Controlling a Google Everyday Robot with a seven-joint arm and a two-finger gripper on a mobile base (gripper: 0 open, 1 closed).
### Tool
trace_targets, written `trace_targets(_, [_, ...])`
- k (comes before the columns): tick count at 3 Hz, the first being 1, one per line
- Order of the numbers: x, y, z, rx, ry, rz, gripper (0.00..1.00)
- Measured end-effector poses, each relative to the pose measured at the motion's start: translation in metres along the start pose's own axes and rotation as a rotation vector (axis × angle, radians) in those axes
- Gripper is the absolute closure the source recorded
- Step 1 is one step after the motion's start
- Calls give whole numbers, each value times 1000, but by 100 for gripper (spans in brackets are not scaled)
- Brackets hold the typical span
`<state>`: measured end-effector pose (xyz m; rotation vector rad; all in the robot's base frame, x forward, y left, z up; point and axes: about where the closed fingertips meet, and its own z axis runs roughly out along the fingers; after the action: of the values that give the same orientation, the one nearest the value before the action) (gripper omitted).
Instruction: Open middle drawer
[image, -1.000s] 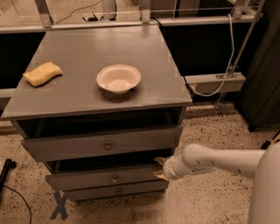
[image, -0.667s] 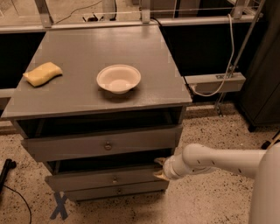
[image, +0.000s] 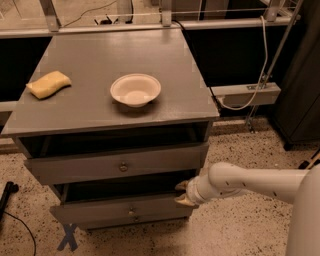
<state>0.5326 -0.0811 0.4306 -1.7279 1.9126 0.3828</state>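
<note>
The grey cabinet (image: 115, 65) has three drawers. The top drawer (image: 75, 170) stands slightly out. The middle drawer (image: 100, 212), a flat grey front with a small brass knob (image: 131, 212), is pulled out part way, with a dark gap above it. The lowest front (image: 150, 218) shows just beneath it. My gripper (image: 181, 193) is at the right end of the middle drawer's top edge. Its two yellowish fingertips (image: 181, 185) stand apart, one in the gap and one in front of the drawer face.
A white bowl (image: 135, 89) and a yellow sponge (image: 48, 84) lie on the cabinet top. A blue X mark (image: 68, 237) is on the speckled floor at front left. A black cable (image: 15, 220) runs at far left. A rail and white cable box (image: 245, 94) stand behind right.
</note>
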Motion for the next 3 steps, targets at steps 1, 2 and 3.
trace_targets(1, [-2,-1,-3,0,0,0,65])
trace_targets(2, [-3,3,-6,-4,-4,3,54])
trace_targets(3, [-1,58,-30,-74,-74,45,53])
